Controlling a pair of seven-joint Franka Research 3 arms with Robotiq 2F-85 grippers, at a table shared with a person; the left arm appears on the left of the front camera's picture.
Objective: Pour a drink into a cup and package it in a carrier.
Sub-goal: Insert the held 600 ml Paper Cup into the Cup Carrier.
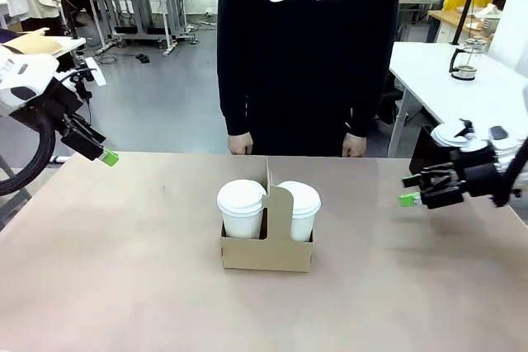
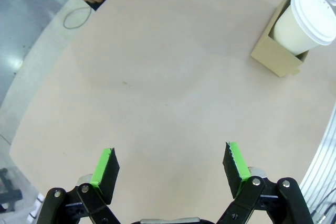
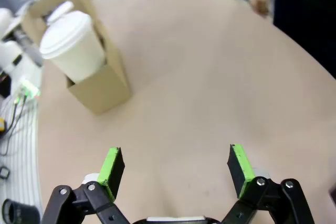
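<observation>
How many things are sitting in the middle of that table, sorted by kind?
White lidded cups: 2 (one, the other)
Brown cardboard carrier: 1
Total: 3, both cups standing in the carrier's slots.
</observation>
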